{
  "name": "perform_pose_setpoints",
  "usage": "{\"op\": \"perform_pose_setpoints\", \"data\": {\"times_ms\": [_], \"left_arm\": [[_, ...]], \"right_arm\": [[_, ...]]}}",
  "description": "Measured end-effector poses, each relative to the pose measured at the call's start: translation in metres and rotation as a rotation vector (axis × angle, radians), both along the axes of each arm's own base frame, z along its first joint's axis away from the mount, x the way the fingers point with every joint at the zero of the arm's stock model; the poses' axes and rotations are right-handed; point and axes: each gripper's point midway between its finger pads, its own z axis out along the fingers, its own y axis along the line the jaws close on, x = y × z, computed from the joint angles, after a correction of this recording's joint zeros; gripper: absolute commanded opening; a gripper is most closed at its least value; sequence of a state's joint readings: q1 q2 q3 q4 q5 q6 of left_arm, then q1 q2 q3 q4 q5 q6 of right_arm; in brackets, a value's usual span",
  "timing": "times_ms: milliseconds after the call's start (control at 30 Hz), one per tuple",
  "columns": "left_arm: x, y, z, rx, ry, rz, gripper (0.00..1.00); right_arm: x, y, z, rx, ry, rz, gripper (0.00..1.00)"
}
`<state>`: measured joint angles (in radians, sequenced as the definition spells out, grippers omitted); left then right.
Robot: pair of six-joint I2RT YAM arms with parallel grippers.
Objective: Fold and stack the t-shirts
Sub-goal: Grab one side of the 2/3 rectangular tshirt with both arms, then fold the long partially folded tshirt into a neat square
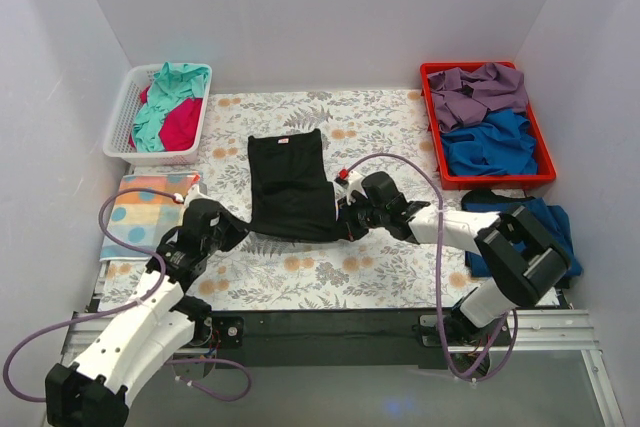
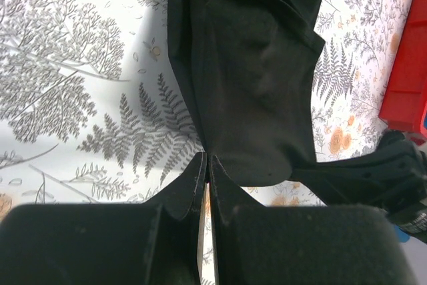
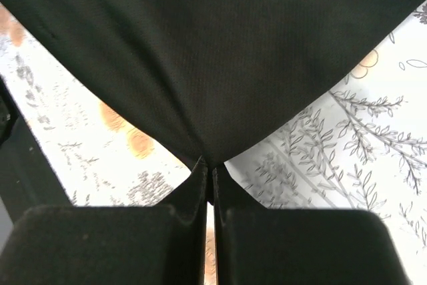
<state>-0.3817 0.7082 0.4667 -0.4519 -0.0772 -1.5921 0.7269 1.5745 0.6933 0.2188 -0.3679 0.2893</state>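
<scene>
The black t-shirt point(image 1: 288, 182) lies mid-surface point(image 1: 400, 267), label end far. The left fingers point(image 2: 183, 195) and right fingers point(image 3: 190, 191) are each pinched shut on 1 near hem corner. As I judge it, the 2 should lift together and carry the hem evenly toward the collar, keeping it taut. The sleeves are not visible, and I cannot tell how many layers each pinch holds.

white basket point(image 1: 118, 119) far left, red bin point(image 1: 497, 181) far right; bare sheet point(image 1: 375, 122) between.
</scene>
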Motion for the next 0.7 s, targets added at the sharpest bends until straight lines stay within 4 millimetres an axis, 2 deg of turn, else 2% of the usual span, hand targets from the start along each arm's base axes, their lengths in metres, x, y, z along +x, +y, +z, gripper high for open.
{"op": "perform_pose_setpoints", "data": {"times_ms": [200,400,567,700], "left_arm": [[-0.016,0.007,0.013,-0.036,-0.006,0.042,0.0],[-0.015,0.011,0.039,-0.051,-0.038,0.073,0.0],[-0.007,0.017,0.058,-0.052,-0.08,0.121,0.0],[0.006,0.023,0.071,-0.036,-0.112,0.178,0.0]], "right_arm": [[-0.008,-0.002,0.034,0.028,-0.061,0.004,0.01],[-0.007,-0.001,0.052,0.027,-0.071,0.006,0.01],[0.011,0.01,0.084,0.036,-0.133,0.005,0.01],[0.037,0.026,0.109,0.04,-0.198,0.007,0.01]]}}
